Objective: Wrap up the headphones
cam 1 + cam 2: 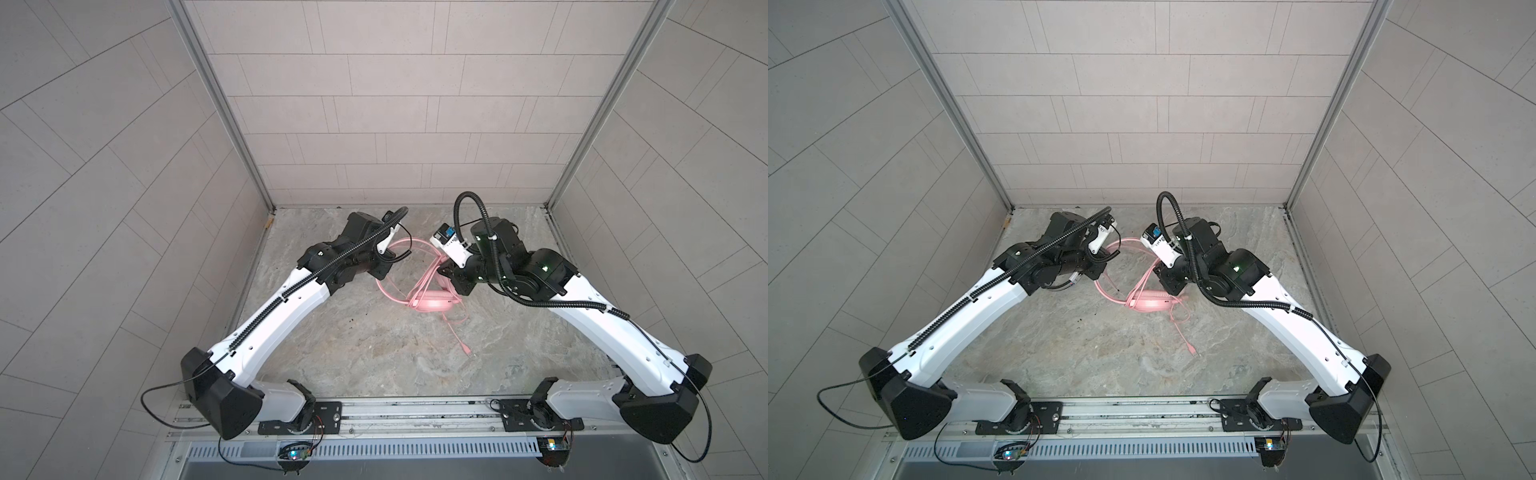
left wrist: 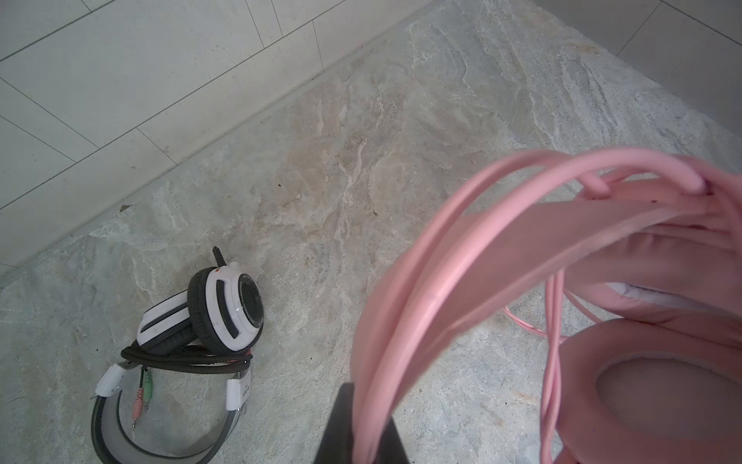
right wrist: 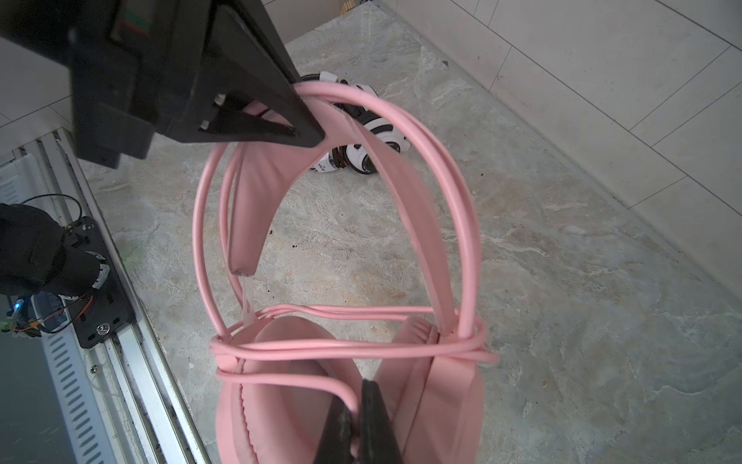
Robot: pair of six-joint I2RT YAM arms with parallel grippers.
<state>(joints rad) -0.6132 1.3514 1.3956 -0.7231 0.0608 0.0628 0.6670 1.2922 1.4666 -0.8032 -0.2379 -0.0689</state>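
On the marbled stone tabletop (image 1: 374, 357), both arms lean in toward the middle, where the pink headset (image 3: 321, 361) is held up between them. Its headband arches away from the ear cups, so its long axis runs from the cups near the right gripper to the crown of the band at the left gripper. The left gripper (image 3: 297, 120) is clenched on the top of the pink headband (image 3: 405, 193), with the outer wire hoops passing beside its fingers. The right gripper (image 3: 357, 426) is pinched shut on a strand of the pink cable (image 3: 345, 353) just above the ear cups (image 3: 289, 401). Several turns of cable already cross between the two cups, so the step in hand looks like winding the cord round the headset. A loose tail with the plug (image 1: 593, 354) trails on the table toward the near edge in both top views, so the next move probably calls for carrying the held strand round again while the left keeps the band steady. The white-and-black headset (image 2: 200, 329) lies apart near the back wall, its dark cord already bundled over its band.
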